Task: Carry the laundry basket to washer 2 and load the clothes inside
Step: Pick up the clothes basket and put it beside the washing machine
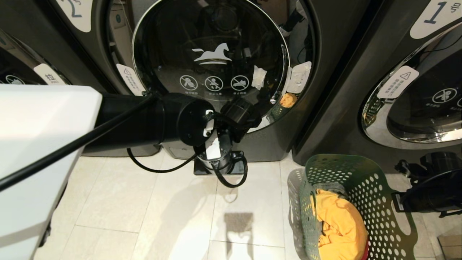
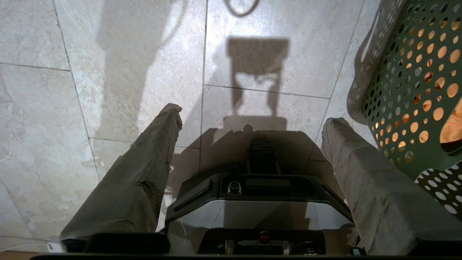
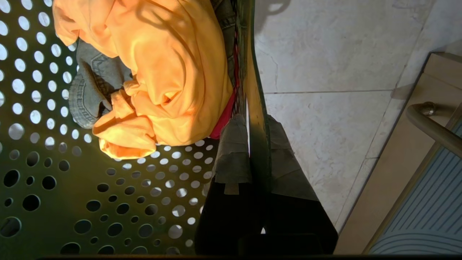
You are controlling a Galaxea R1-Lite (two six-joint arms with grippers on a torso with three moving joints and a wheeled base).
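Washer 2 (image 1: pixel 211 61) stands straight ahead, dark grey, its round glass door with the horse logo looking shut. The dark green laundry basket (image 1: pixel 364 187) is on the floor at the lower right, holding an orange garment (image 3: pixel 169 72), grey denim (image 3: pixel 90 90) and a bit of red cloth. My right gripper (image 3: pixel 254 122) is shut on the basket's rim, one finger inside the wall and one outside. My left gripper (image 2: pixel 252 115) hangs open and empty over the floor tiles in front of the washer, pointing down, with the basket (image 2: pixel 415 90) beside it.
Washer 1 (image 1: pixel 426 90) stands to the right of washer 2, and part of another washer (image 1: pixel 21 68) shows at the far left. My left arm (image 1: pixel 151 119) crosses in front of washer 2's lower door. Pale floor tiles (image 1: pixel 151 209) lie between me and the machines.
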